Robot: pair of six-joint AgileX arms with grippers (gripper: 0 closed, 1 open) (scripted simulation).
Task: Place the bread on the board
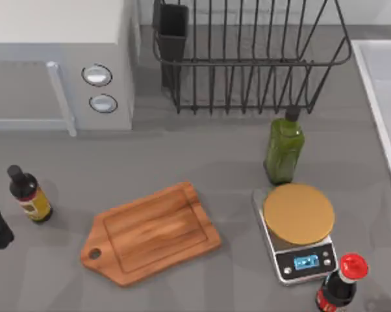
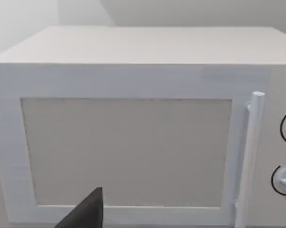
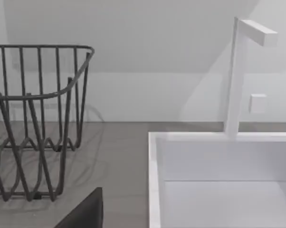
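Our grey bench (image 1: pixel 202 156) carries the board (image 1: pixel 150 233) near its front edge, bare. Microwave (image 1: pixel 59 62) and rack (image 1: pixel 247 55) line the back; scale (image 1: pixel 298 231) stands right. We cannot tell either gripper's opening.

Reddish-brown board (image 1: pixel 153 233), green bottle (image 1: pixel 284 151), white microwave (image 1: pixel 59 39), tan-topped silver scale (image 1: pixel 298 224).
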